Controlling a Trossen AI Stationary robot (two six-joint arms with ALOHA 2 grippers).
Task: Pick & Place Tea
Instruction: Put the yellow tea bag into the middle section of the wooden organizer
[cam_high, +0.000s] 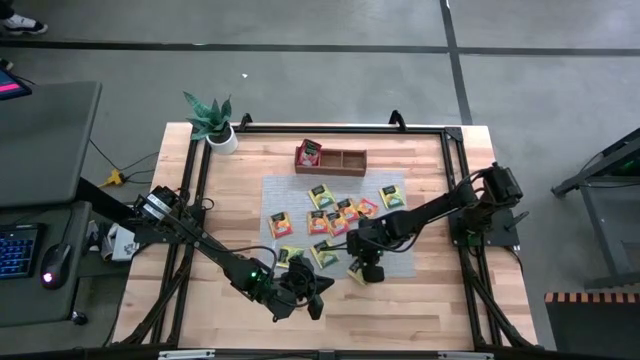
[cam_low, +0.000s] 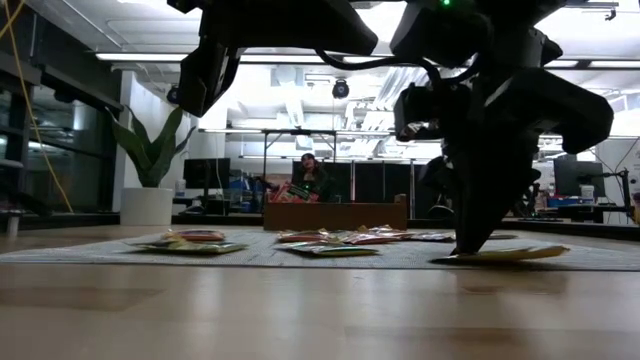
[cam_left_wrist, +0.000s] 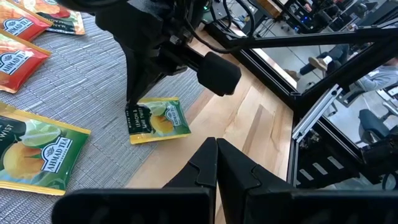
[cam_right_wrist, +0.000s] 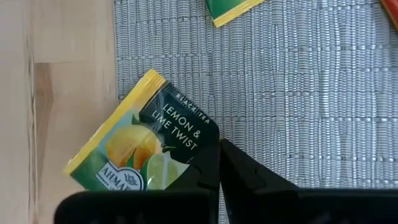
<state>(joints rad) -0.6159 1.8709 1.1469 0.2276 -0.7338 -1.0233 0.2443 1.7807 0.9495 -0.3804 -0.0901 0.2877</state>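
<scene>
Now, near edge: left gripper (cam_high: 300, 295) waits, fingers pressed together on nothing.
Mat's near edge: right gripper (cam_right_wrist: 219, 180) pinches the yellow-green sachet (cam_right_wrist: 144, 149) — by one corner, likely for lifting.
Far: wooden tray (cam_high: 352, 160) — the probable destination.

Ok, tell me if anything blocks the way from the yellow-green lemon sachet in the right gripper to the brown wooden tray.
Nothing visible does. The right gripper is shut on the yellow-green lemon sachet at the grey woven mat's edge. Other flat sachets lie between it and the brown wooden tray, low enough to pass over.
</scene>
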